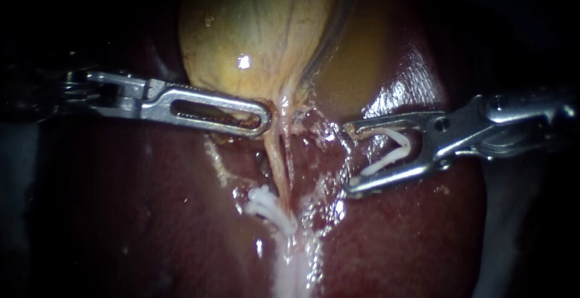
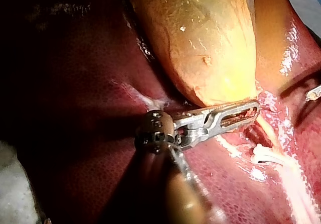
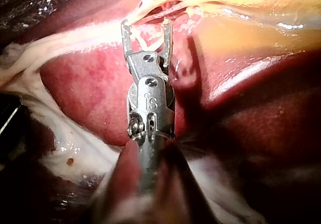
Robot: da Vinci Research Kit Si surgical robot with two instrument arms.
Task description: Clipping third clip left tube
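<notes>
Left instrument (image 1: 264, 118) comes in from 9 o'clock. Its pincer is clamped on the neck of the gallbladder (image 1: 254, 32), I judge to keep the left tube (image 1: 275, 162) taut. The tube runs toward 6 o'clock, with white clips (image 1: 269, 207) on it low down. Right instrument (image 1: 349, 159) comes in from 3 o'clock, its spread pincer carrying a fresh clip (image 1: 406, 144), near the tube but not around it. Liver (image 1: 411, 243) is wet and glistening; surroundings are dark.

Tube (image 1: 279, 162): bare stretch btw left instrument (image 1: 263, 118) (clamped on gallbladder (image 1: 254, 26), above) & white clips (image 1: 266, 204) below. Right of tube, second thin strand & wet tissue, then right instrument (image 1: 348, 159) gripping loaded clip (image 1: 386, 160).
</notes>
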